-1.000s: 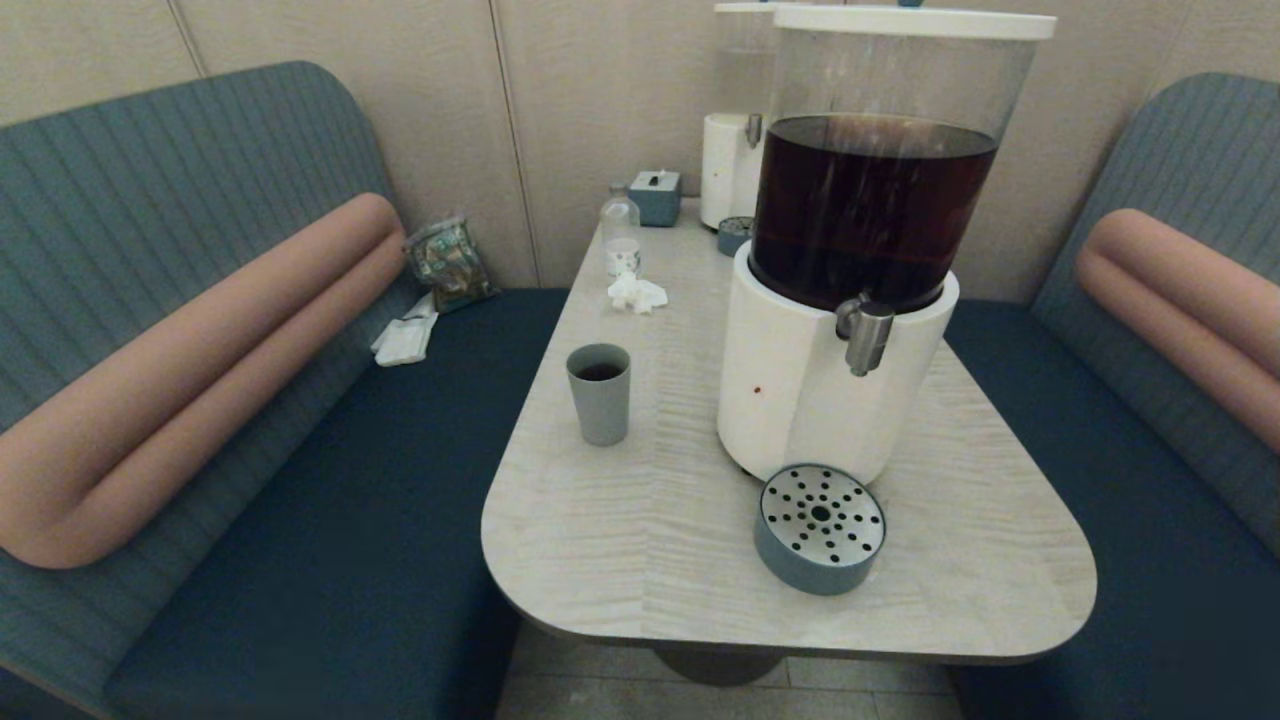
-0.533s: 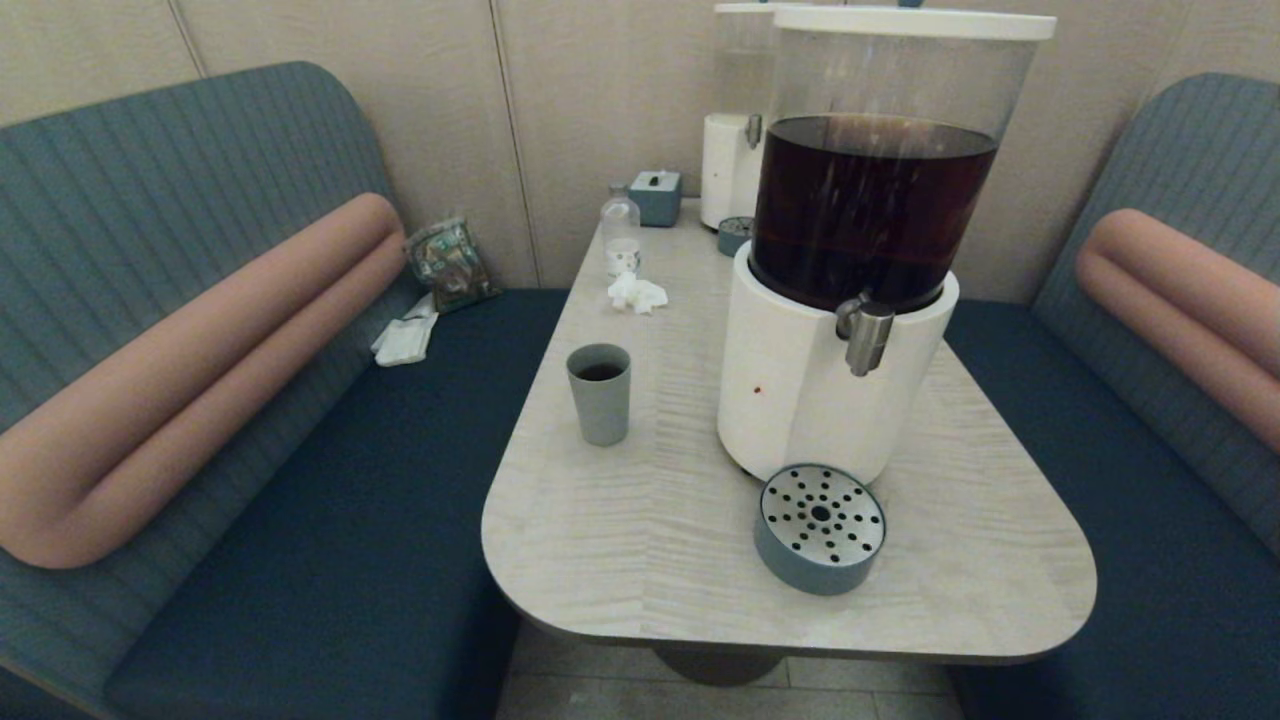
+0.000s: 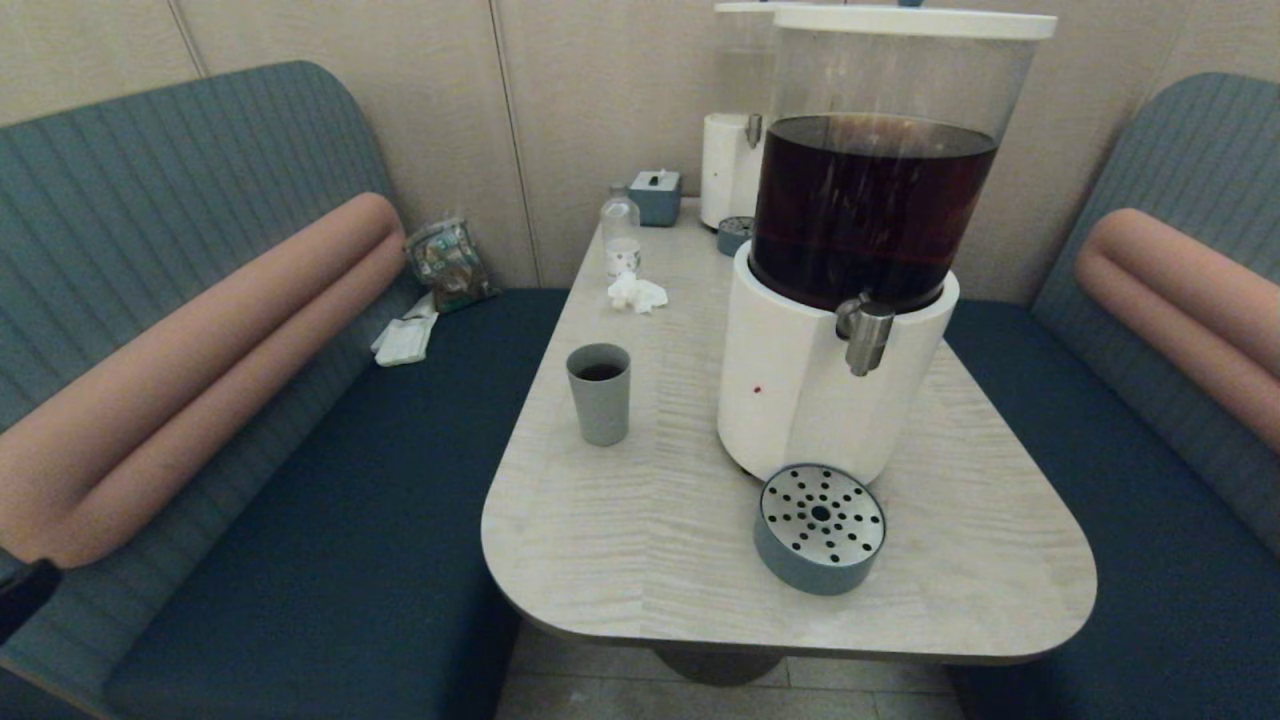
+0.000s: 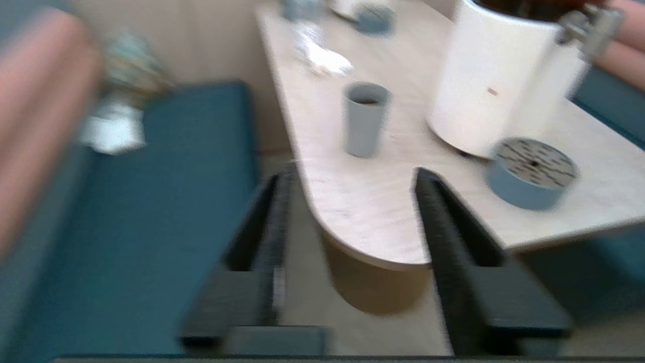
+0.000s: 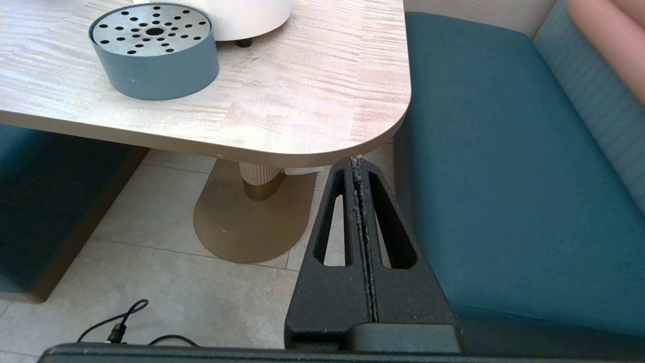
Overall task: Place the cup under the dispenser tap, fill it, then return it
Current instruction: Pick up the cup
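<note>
The grey-green cup (image 3: 599,393) stands upright on the left side of the table (image 3: 640,540), with dark liquid inside. The steel dispenser tap (image 3: 866,335) juts from the white base under the dark-brown tank (image 3: 870,205). My left gripper (image 4: 350,174) is open and empty, low off the table's near-left corner, with the cup (image 4: 365,120) well ahead of it; a dark tip of it (image 3: 22,595) shows at the head view's left edge. My right gripper (image 5: 357,162) is shut and empty, parked below the table's near-right corner.
A squat blue-grey tray with a perforated metal top (image 3: 820,528) sits in front of the dispenser base. A second pale dispenser (image 3: 732,150), a tissue box (image 3: 655,196), a small bottle (image 3: 621,230) and crumpled tissue (image 3: 637,293) stand at the far end. Blue benches flank the table.
The left arm has come into the head view at the lower left edge and is moving. The cup, dispenser and tray have not moved.
</note>
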Controlling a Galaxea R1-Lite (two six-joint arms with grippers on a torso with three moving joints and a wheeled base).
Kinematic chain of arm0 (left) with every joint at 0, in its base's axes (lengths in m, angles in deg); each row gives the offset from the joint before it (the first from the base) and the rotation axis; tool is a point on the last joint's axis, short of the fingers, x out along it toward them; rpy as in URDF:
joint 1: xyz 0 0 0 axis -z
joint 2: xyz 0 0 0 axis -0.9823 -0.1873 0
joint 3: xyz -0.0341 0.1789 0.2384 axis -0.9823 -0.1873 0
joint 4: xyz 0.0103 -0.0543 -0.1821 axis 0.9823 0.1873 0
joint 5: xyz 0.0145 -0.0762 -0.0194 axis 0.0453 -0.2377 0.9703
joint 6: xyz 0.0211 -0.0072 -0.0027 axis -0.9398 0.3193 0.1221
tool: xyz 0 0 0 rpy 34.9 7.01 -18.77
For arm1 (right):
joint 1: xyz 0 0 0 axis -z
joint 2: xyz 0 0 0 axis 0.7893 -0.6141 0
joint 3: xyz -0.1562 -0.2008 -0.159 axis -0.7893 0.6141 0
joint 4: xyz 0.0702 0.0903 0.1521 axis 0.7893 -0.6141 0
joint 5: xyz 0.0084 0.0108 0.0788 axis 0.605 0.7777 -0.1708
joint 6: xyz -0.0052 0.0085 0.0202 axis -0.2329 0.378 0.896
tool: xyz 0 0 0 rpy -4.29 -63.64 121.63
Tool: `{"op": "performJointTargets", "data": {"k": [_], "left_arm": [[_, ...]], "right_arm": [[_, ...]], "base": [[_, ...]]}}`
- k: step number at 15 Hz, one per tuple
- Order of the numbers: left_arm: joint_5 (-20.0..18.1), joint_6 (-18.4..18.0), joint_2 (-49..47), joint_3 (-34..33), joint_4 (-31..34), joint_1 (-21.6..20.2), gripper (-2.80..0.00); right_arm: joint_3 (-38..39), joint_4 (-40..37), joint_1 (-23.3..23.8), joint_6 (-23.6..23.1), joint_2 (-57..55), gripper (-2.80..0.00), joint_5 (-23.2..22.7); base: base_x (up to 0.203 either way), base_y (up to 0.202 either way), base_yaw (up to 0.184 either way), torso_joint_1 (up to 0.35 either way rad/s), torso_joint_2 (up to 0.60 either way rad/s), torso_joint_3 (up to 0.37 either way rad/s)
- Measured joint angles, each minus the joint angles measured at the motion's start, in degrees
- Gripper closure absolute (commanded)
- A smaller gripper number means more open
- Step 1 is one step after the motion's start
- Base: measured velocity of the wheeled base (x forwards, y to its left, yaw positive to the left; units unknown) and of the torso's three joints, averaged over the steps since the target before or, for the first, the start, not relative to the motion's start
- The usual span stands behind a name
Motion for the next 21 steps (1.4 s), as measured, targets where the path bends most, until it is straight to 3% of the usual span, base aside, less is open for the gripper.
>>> {"op": "performJointTargets", "data": {"k": [5, 7, 13, 15, 17, 19, 21], "left_arm": [[-11.5, 1.7, -21.8, 2.3, -16.7, 0.0, -2.80], [-14.2, 1.9, -31.9, 2.6, -27.2, -0.1, -2.80], [-16.4, 2.5, -63.5, 3.0, -65.3, -3.4, -2.80], [-21.9, 2.9, -71.2, 3.1, -75.6, -4.5, -2.80], [-31.0, 3.8, -76.9, 2.7, -80.2, -5.4, -2.80], [-38.8, 3.8, -81.2, 2.7, -80.8, -6.0, -2.80], [-42.5, 3.4, -85.0, 3.8, -80.8, -6.2, -2.80]], "right_arm": [[0.0, 0.0, 0.0, 0.0, 0.0, 0.00, 0.0], [0.0, 0.0, 0.0, 0.0, 0.0, 0.00, 0.0], [0.0, 0.0, 0.0, 0.0, 0.0, 0.00, 0.0], [0.0, 0.0, 0.0, 0.0, 0.0, 0.00, 0.0], [0.0, 0.0, 0.0, 0.0, 0.0, 0.00, 0.0], [0.0, 0.0, 0.0, 0.0, 0.0, 0.00, 0.0], [0.0, 0.0, 0.0, 0.0, 0.0, 0.00, 0.0]], "base": [[0.000, 0.000, 0.000, 0.000, 0.00, 0.000], [0.000, 0.000, 0.000, 0.000, 0.00, 0.000], [0.000, 0.000, 0.000, 0.000, 0.00, 0.000], [0.000, 0.000, 0.000, 0.000, 0.00, 0.000], [0.000, 0.000, 0.000, 0.000, 0.00, 0.000], [0.000, 0.000, 0.000, 0.000, 0.00, 0.000], [0.000, 0.000, 0.000, 0.000, 0.00, 0.000]]}}
